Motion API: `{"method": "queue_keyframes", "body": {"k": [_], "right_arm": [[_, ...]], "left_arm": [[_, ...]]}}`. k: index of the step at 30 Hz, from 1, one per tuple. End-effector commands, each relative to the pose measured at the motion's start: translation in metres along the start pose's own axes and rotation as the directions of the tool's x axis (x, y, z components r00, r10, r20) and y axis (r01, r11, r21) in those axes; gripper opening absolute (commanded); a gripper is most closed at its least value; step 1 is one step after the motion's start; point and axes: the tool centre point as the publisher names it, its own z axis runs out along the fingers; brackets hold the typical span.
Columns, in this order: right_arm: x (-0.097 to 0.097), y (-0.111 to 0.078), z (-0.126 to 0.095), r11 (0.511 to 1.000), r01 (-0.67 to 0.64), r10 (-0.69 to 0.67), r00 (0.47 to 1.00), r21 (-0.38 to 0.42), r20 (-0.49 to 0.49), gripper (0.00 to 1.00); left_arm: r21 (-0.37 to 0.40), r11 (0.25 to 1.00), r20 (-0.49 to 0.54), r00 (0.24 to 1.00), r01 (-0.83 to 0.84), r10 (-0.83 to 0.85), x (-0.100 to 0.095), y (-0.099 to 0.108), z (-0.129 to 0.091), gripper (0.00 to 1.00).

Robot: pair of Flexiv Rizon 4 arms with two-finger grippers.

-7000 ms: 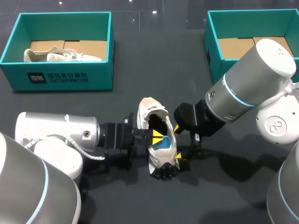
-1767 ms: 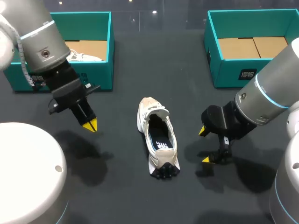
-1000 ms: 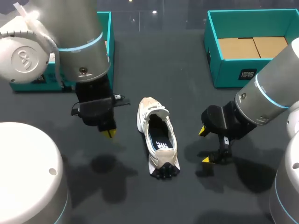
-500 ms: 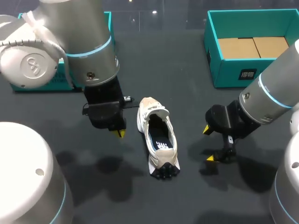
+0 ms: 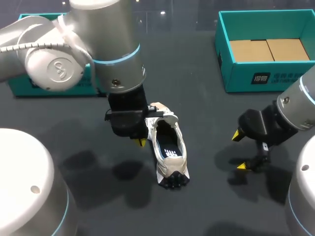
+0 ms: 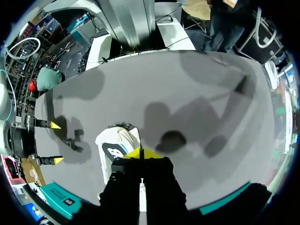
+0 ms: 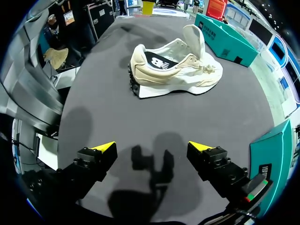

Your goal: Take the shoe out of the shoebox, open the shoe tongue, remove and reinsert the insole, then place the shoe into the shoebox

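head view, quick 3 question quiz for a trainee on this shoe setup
1. True or false: the sneaker lies on its side.
2. Of the left claw and the right claw, which is open? A both, B right only, C left only.
3. What does the teal shoebox on the right arm's side hold?

Key: 1 false, it stands on its sole on the table. 2 B. 3 no shoe, only its cardboard floor shows.
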Motion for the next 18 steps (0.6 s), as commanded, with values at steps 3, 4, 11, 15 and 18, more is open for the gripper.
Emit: {"method": "queue_keyframes", "body": {"k": [3,4,11,15,18], "right_arm": [[0.005,-0.001,-0.004,1.000,0.000,0.000,1.000,0.000,0.007,1.00],[0.005,-0.001,-0.004,1.000,0.000,0.000,1.000,0.000,0.007,1.00],[0.005,-0.001,-0.004,1.000,0.000,0.000,1.000,0.000,0.007,1.00],[0.005,-0.001,-0.004,1.000,0.000,0.000,1.000,0.000,0.007,1.00],[0.005,-0.001,-0.004,1.000,0.000,0.000,1.000,0.000,0.007,1.00]], "left_arm": [[-0.018,1.000,-0.071,0.997,-0.020,0.019,-0.014,0.010,0.012,0.00],[-0.006,0.999,-0.068,0.997,-0.037,0.036,-0.018,0.012,0.015,0.00],[-0.013,0.996,-0.072,0.993,-0.089,0.088,-0.045,0.028,0.044,0.00],[0.025,0.995,-0.069,0.993,-0.096,0.097,-0.051,0.040,0.057,0.00],[0.046,0.994,-0.059,0.993,-0.103,0.106,-0.055,0.044,0.063,0.00]]}}
